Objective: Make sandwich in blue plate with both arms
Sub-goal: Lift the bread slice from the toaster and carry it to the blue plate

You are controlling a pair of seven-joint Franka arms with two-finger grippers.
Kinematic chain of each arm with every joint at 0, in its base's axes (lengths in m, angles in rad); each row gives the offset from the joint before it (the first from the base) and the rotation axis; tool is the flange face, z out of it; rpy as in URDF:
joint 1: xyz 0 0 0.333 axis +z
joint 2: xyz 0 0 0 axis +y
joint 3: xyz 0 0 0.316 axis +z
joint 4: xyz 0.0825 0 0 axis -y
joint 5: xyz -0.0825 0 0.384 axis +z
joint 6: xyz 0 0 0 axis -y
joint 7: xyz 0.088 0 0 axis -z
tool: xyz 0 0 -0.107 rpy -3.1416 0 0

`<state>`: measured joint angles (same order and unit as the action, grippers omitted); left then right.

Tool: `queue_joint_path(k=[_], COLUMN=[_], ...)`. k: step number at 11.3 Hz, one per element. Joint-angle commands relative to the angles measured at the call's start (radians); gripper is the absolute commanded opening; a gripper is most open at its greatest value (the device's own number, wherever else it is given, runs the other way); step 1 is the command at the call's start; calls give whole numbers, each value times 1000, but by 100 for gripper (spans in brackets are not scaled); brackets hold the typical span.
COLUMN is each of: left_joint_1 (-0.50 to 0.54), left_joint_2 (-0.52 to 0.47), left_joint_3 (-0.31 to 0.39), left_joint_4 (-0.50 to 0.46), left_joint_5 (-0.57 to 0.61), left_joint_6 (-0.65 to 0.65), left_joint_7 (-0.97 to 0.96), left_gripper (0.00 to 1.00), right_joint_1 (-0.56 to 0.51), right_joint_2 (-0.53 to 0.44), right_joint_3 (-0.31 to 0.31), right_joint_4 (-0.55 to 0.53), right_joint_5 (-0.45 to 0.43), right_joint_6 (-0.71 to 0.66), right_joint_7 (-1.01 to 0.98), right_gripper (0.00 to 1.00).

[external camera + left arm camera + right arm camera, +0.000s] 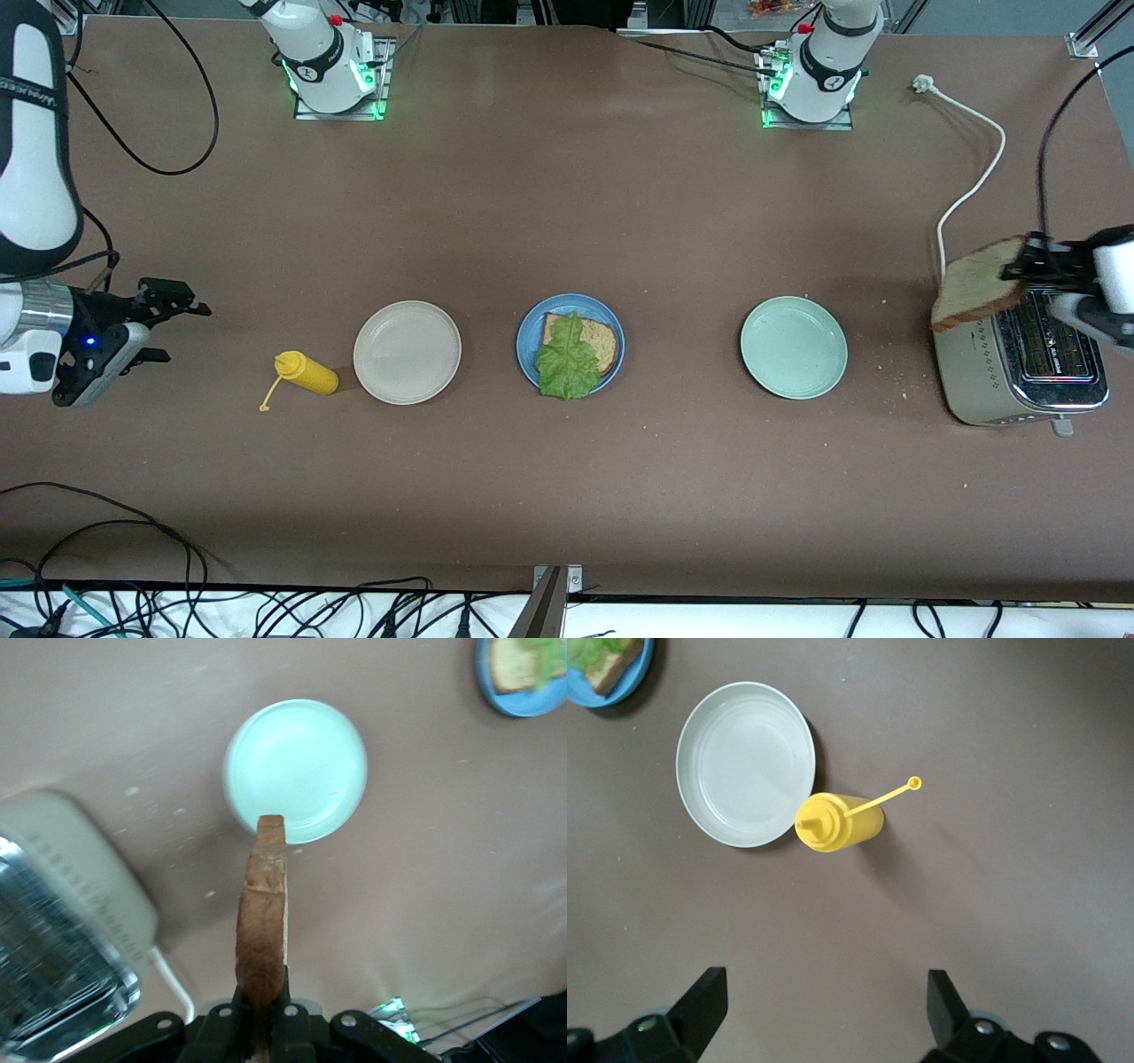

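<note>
The blue plate [528, 330] lies mid-table with one brown bread slice [599, 342] in it and a green lettuce leaf [567, 365] on top of that slice. My left gripper [1033, 266] is shut on a second bread slice [977, 283], holding it by one edge in the air over the toaster. In the left wrist view that slice [262, 912] stands edge-on out of the left gripper [263, 1014]. My right gripper [177, 332] waits open and empty over the table at the right arm's end; in its wrist view the right gripper [824, 1001] holds nothing.
A silver toaster [1019, 372] stands at the left arm's end, its white cord [974, 186] trailing toward the bases. A mint-green plate [794, 347] lies between toaster and blue plate. A cream plate [407, 352] and a yellow squeeze bottle [306, 373] lie toward the right arm's end.
</note>
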<state>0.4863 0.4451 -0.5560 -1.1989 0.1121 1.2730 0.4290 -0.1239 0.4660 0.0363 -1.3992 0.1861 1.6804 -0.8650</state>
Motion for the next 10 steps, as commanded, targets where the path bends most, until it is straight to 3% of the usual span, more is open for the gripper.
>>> queue_joint_path(k=[1, 5, 8, 10], left_joint_1=[-133, -360, -454, -511], left_joint_2=[110, 294, 446, 504], left_joint_3=[-38, -33, -33, -33], left_joint_4=[-1, -1, -2, -1], left_joint_5=[-180, -443, -667, -753], left_joint_6=[-9, 204, 476, 639], left_joint_7=[-99, -301, -288, -279], left_gripper=[4, 4, 4, 5], right_joint_1=[59, 67, 130, 132], right_joint_2=[-33, -30, -38, -33], right_joint_3=[-12, 2, 2, 0], right_joint_4=[-17, 0, 5, 31], right_joint_5=[-50, -86, -174, -180], right_joint_6=[2, -33, -50, -61], right_joint_7=[171, 369, 503, 524], right_gripper=[100, 100, 100, 100])
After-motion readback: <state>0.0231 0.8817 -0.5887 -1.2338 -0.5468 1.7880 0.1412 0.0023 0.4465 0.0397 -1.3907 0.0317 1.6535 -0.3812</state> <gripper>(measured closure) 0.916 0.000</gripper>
